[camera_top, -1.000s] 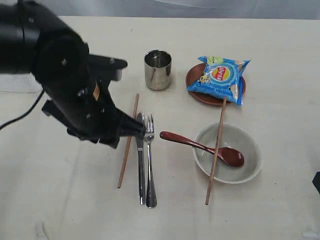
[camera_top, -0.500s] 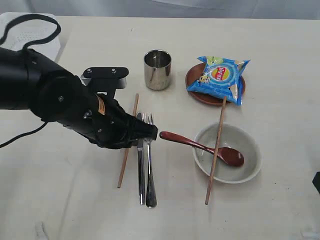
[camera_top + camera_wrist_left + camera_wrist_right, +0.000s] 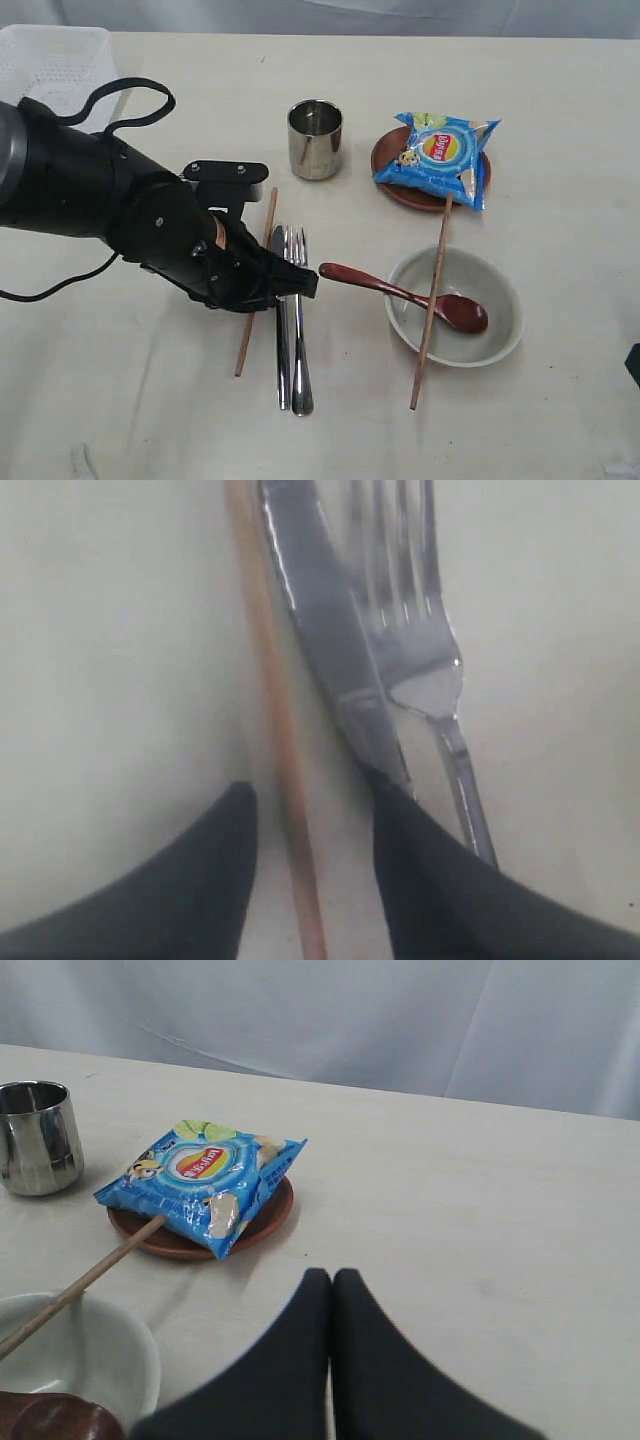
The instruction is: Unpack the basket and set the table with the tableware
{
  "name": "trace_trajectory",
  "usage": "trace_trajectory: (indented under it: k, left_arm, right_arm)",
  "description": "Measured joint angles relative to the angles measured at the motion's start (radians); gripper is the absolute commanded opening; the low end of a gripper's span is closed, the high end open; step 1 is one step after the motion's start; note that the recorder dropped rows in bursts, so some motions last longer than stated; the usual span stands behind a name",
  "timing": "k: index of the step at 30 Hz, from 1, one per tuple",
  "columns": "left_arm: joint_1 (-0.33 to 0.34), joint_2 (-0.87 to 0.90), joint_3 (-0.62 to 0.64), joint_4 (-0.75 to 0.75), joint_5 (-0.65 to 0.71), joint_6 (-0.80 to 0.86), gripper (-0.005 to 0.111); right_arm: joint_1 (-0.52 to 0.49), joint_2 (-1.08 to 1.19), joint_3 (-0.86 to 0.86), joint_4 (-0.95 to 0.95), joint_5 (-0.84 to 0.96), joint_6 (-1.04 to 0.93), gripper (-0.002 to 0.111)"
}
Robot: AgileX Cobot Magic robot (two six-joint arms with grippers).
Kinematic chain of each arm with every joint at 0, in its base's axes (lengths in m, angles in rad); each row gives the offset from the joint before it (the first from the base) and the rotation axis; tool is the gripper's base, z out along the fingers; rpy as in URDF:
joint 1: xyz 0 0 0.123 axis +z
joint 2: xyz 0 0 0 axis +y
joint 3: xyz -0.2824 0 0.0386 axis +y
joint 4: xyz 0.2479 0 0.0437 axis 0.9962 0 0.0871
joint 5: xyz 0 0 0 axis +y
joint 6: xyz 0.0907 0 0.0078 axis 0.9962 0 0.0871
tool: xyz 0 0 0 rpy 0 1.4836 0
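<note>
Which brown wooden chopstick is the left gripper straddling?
The brown wooden chopstick lying beside the steel knife; the other chopstick lies across the cream round bowl, away from the left gripper.

The bench (image 3: 130, 420) carries 1 basket (image 3: 50, 65), by a corner. There is 1 steel cup (image 3: 316, 140). There is 1 brown plate (image 3: 400, 192), with 1 blue chip bag (image 3: 440, 155) on it. There is 1 cream bowl (image 3: 505, 325), with 1 wooden spoon (image 3: 370, 283) resting in it. There is 1 knife (image 3: 282, 365) and 1 fork (image 3: 300, 375), side by side. There are 2 chopsticks (image 3: 243, 352), lying apart: 1 beside the knife, 1 across the bowl.
</note>
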Motion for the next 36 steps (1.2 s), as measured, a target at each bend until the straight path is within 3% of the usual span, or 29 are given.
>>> trace_trajectory:
  k: [2, 5, 7, 16, 26, 36]
  left_arm:
    - [0.000, 0.000, 0.000, 0.005, 0.004, 0.000, 0.032]
    - [0.000, 0.002, 0.000, 0.049, 0.017, -0.004, 0.009]
    - [0.000, 0.002, 0.000, 0.066, 0.025, -0.007, 0.004]
    - [0.010, 0.002, -0.004, 0.158, 0.062, -0.049, 0.004]
    - [0.155, -0.046, 0.003, 0.180, 0.164, -0.070, 0.000]
    - [0.157, -0.260, 0.003, 0.176, 0.159, -0.067, 0.000]
  right_arm:
    - [0.000, 0.000, 0.000, 0.000, 0.000, 0.000, 0.000]
    - [0.000, 0.000, 0.000, 0.000, 0.000, 0.000, 0.000]
    - [0.000, 0.000, 0.000, 0.000, 0.000, 0.000, 0.000]
    - [0.000, 0.000, 0.000, 0.000, 0.000, 0.000, 0.000]
    - [0.000, 0.000, 0.000, 0.000, 0.000, 0.000, 0.000]
    - [0.000, 0.000, 0.000, 0.000, 0.000, 0.000, 0.000]
